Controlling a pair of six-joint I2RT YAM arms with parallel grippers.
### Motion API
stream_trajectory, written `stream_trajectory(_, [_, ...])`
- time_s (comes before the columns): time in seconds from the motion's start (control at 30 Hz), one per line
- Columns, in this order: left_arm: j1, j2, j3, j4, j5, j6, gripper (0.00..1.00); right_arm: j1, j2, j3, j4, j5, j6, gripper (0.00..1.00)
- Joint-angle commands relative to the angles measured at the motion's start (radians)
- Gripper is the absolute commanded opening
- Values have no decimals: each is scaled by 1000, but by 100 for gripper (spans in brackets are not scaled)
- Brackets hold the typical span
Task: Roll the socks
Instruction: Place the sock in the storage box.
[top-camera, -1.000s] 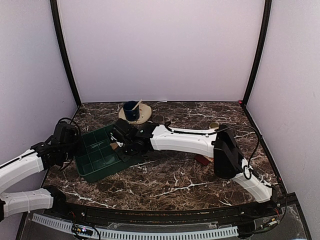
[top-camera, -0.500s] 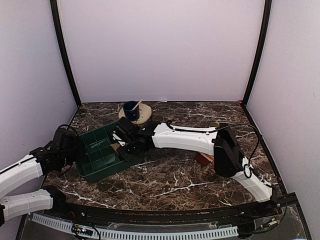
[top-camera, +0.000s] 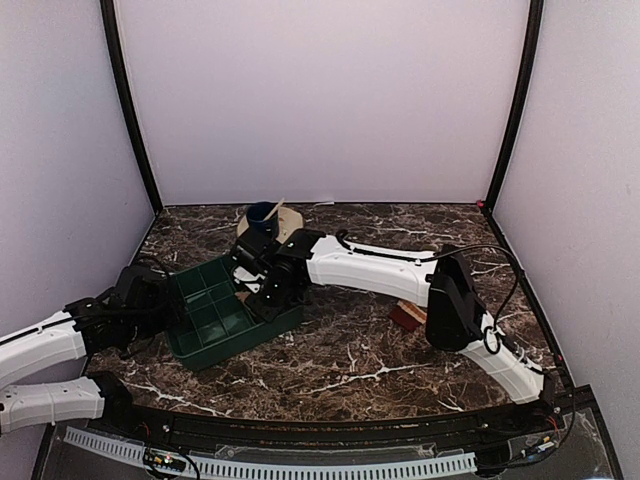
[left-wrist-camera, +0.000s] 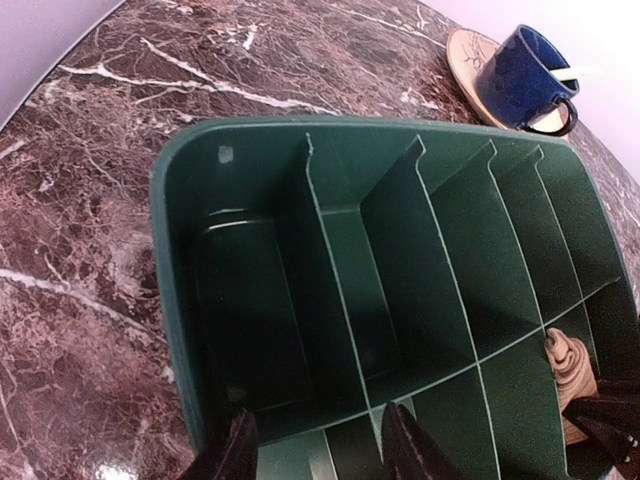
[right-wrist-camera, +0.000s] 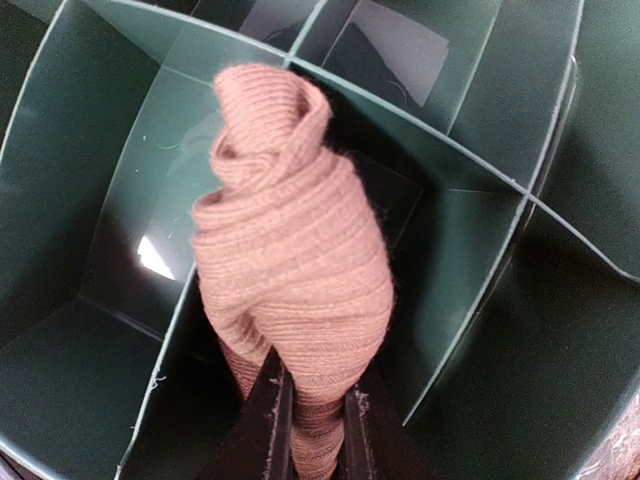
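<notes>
The rolled tan sock is pinched at one end in my right hand, its free end reaching over a divider between compartments of the green tray. My left hand is spread over the tray's other end on the marble bench. I cannot tell whether it touches the tray.

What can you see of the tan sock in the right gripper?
The tan sock is plain ribbed knit, wound into a loose roll with a spiral fold at its free end. The right gripper is shut on its other end, holding it over a divider of the green tray. Whether it touches the tray cannot be told.
</notes>
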Motion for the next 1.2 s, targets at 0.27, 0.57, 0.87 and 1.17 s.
stream_trajectory(0.27, [-284, 128, 71, -52, -81, -122, 44, -17, 46, 25, -241, -43, 26, 0])
stream_trajectory(0.57, [-371, 183, 161, -66, -220, -73, 44, -6, 38, -18, -198, -55, 84, 0])
stream_trajectory(0.87, [-371, 189, 140, 105, -289, 100, 44, -2, 49, -23, -168, -72, 176, 5])
stream_trajectory(1.17, [-370, 243, 141, 160, -269, 143, 45, 0, 43, -40, -175, -46, 214, 35])
